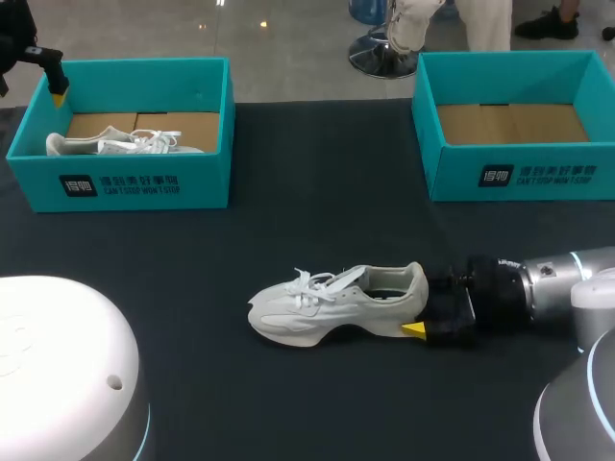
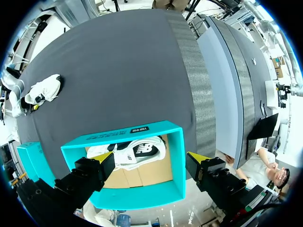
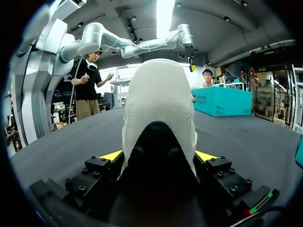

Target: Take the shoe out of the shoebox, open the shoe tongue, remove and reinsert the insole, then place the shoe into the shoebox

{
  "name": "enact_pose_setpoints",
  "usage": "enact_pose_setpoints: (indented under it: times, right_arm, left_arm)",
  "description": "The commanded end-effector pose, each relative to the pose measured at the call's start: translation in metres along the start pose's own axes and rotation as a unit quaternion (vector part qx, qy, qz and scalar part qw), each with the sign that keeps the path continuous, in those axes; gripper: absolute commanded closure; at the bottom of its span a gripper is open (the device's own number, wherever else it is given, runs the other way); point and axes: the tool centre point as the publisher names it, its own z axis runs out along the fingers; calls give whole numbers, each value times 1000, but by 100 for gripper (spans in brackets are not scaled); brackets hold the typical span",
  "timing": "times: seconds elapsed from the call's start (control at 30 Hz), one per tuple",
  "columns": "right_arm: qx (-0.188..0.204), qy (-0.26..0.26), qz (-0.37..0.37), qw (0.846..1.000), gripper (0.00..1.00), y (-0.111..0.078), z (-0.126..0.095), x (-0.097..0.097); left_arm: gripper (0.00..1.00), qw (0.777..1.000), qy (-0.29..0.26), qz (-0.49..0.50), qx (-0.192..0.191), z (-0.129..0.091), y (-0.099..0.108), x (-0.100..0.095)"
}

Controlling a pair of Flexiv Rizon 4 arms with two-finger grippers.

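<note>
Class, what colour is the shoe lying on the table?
The shoe is white, clearest in the head view.

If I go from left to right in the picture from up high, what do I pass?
left box with a boxed shoe inside → table shoe → right box

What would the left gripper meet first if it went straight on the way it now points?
Most likely the white shoe lying inside the teal shoebox, straight ahead of the left gripper with its fingers open. Depth is hard to judge.
</note>
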Motion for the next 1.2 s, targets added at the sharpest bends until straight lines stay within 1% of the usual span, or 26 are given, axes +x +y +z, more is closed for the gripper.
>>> enact_pose_setpoints:
  times: [0.03, 0.07, 0.17, 0.23, 0.27, 0.33, 0.37, 0.4, 0.47, 0.6, 0.67, 0.7, 1.2]
  right_arm:
    - [1, 0, 1, 1000, 100, -4, 3, -1]
    - [1, 0, 1, 1000, 100, -4, 3, -1]
    - [1, 0, 1, 1000, 100, -4, 3, -1]
    - [1, 0, 1, 1000, 100, -4, 3, -1]
    - [1, 0, 1, 1000, 100, -4, 3, -1]
    - [1, 0, 1, 1000, 100, -4, 3, -1]
    - [1, 0, 1, 1000, 100, -4, 3, -1]
    - [1, 0, 1, 1000, 100, -4, 3, -1]
    - [1, 0, 1, 1000, 100, -4, 3, -1]
    - [1, 0, 1, 1000, 100, -4, 3, -1]
    - [1, 0, 1, 1000, 100, -4, 3, -1]
    - [1, 0, 1, 1000, 100, -4, 3, -1]
    - [1, 0, 1, 1000, 100, -4, 3, -1]
  left_arm:
    - [0, 1000, 2, -5, -5, -8, -25, -34]
    - [0, 1000, 3, -5, -8, -9, -30, -43]
    - [0, 1000, -12, -23, 9, -12, -40, -63]
    - [0, 999, -6, -44, 16, -13, -47, -76]
    - [0, 997, -2, -69, 24, -13, -51, -84]
    - [0, 994, 7, -107, 34, -11, -56, -92]
    - [0, 989, 18, -140, 41, -10, -59, -97]
    - [0, 983, 16, -175, 45, -8, -63, -100]
    - [0, 978, 27, -203, 42, -6, -71, -110]
    - [0, 973, 37, -225, 45, 0, -80, -129]
    - [0, 977, 32, -203, 57, 1, -82, -139]
    - [0, 979, 28, -193, 58, 1, -82, -141]
    - [0, 979, 28, -193, 58, 1, -82, -141]
